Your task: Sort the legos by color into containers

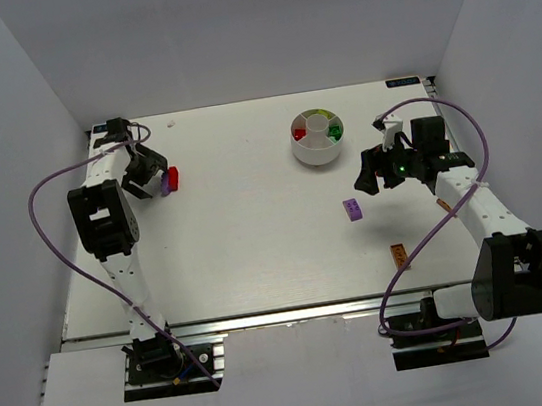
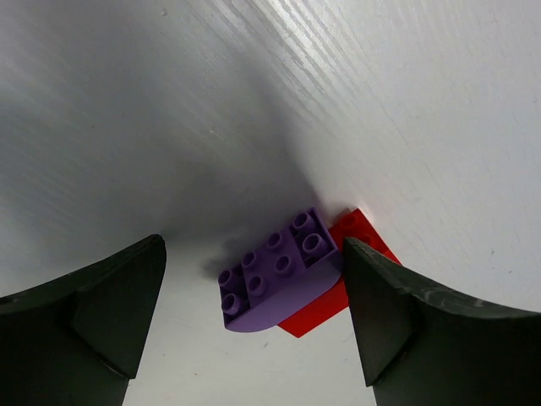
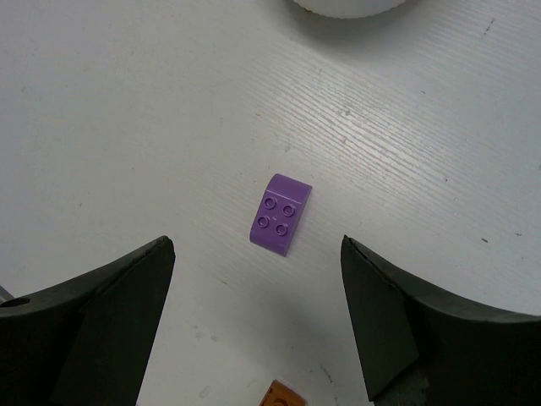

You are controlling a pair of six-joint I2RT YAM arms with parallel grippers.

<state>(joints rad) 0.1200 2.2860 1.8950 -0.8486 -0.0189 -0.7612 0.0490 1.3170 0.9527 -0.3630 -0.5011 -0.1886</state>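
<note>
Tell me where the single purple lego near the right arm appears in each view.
Top external: purple lego, right of centre, below the white dish.
Left wrist: absent; the purple brick there is another one.
Right wrist: the lego lies mid-picture.
Shared landmark: the dish, at right wrist's top edge.

the left arm [image 1: 128, 274] and right arm [image 1: 485, 205] are white tubes with chunky black joint blocks [image 1: 104, 218]. a thin purple cable [image 1: 34, 210] loops behind the left pincer [image 1: 159, 178], a second purple cable [image 1: 485, 143] behind the right pincer [image 1: 366, 177], beside a small green light [image 1: 399, 167]. the fingers [image 2: 93, 321] are dark wedges.
</note>
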